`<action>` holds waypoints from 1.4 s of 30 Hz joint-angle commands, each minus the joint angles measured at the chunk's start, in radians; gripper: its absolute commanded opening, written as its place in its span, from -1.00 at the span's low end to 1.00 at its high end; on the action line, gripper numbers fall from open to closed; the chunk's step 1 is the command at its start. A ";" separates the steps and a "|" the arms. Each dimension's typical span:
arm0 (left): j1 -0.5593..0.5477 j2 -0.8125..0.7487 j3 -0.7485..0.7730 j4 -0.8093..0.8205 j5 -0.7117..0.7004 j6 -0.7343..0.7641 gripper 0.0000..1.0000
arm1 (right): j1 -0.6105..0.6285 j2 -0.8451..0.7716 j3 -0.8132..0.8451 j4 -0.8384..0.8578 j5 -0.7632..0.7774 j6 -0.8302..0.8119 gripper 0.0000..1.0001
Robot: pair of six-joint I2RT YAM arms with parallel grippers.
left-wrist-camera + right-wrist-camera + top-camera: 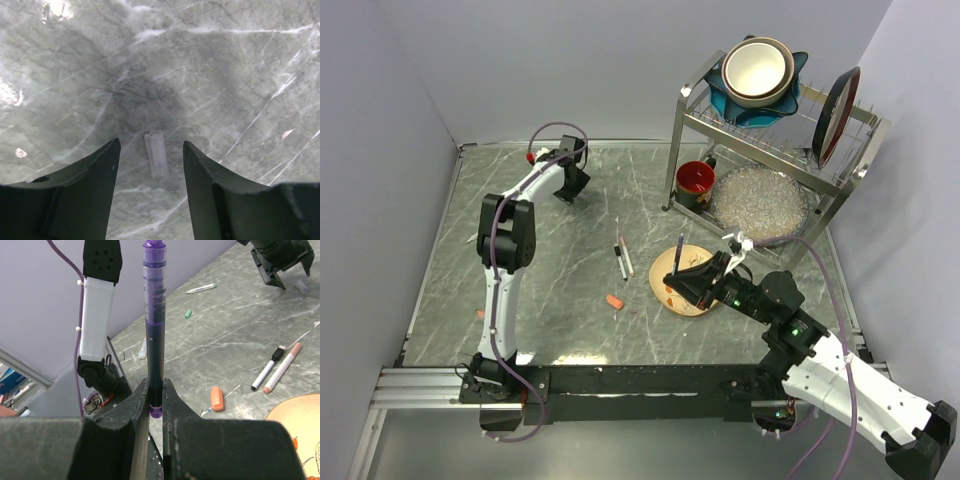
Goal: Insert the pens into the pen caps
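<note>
clock note: read off the top view, 12 = far edge of the table [550,285], bases at 6
right gripper [154,390]: clamped tight on the purple pen [153,330], pinching it near its bottom end, so the pen sticks straight up out of the jaws
where that is: about 4 o'clock on the table, over the wooden plate [662,275]
left gripper [151,144]: jaws apart, way out at 11 o'clock, low over the marble
clear cap [156,154]: lying flat on the table right in the gap between the left jaws, touching neither as far as I can see
black-ended pen [265,375] + pink-tipped pen [283,366]: side by side on the table roughly dead centre, just off the plate's 9 o'clock edge
orange cap [614,301]: on the marble near the 6 o'clock ends of those two pens, not touching them
green-tipped pen [201,288] + green cap [188,314]: only show in the right wrist view, lying apart from each other, well away from the centre pair
rack [785,125]: 2 o'clock corner, bowls on top, red cup [695,180] at its foot
</note>
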 commanded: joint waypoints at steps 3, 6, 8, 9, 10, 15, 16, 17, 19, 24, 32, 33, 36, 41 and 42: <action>-0.017 0.047 0.098 -0.064 -0.015 -0.042 0.09 | 0.002 -0.021 -0.003 0.015 0.022 -0.026 -1.00; -0.021 0.068 0.119 -0.101 0.002 -0.045 0.05 | 0.002 -0.024 -0.004 0.012 0.025 -0.028 -1.00; -0.025 0.071 0.116 -0.114 -0.007 -0.045 0.04 | 0.001 -0.030 -0.003 0.011 0.028 -0.028 -1.00; -0.026 0.073 0.115 -0.120 -0.010 -0.048 0.03 | 0.002 -0.030 -0.004 0.011 0.030 -0.028 -1.00; -0.026 0.073 0.113 -0.133 -0.014 -0.048 0.02 | 0.001 -0.033 -0.004 0.012 0.030 -0.028 -1.00; -0.034 0.071 0.100 -0.160 0.002 0.006 -0.10 | 0.002 -0.033 -0.003 0.011 0.028 -0.025 -1.00; -0.035 0.073 0.100 -0.182 0.004 0.018 -0.14 | 0.002 -0.033 -0.001 0.011 0.027 -0.025 -1.00; -0.040 0.074 0.103 -0.195 -0.011 0.032 -0.16 | 0.002 -0.033 -0.003 0.012 0.027 -0.023 -1.00; -0.046 0.064 0.087 -0.209 -0.030 0.043 -0.19 | 0.002 -0.031 -0.001 0.012 0.025 -0.020 -1.00; -0.046 0.036 0.037 -0.215 -0.042 0.096 -0.21 | 0.001 -0.034 0.017 -0.003 0.016 -0.012 -1.00; -0.037 -0.025 -0.084 -0.217 -0.033 0.174 -0.33 | 0.002 -0.070 0.008 -0.011 0.004 0.026 -1.00; -0.035 -0.034 -0.101 -0.201 -0.030 0.182 -0.34 | 0.004 -0.073 0.006 -0.011 0.004 0.032 -1.00; -0.034 -0.068 -0.150 -0.161 -0.024 0.243 -0.32 | 0.004 -0.081 0.003 -0.008 0.002 0.040 -1.00; -0.034 -0.042 -0.096 -0.212 -0.057 0.329 -0.26 | 0.004 -0.079 0.002 -0.006 0.004 0.040 -1.00; -0.034 -0.035 -0.089 -0.215 -0.056 0.337 -0.24 | 0.004 -0.076 0.003 -0.006 0.004 0.038 -1.00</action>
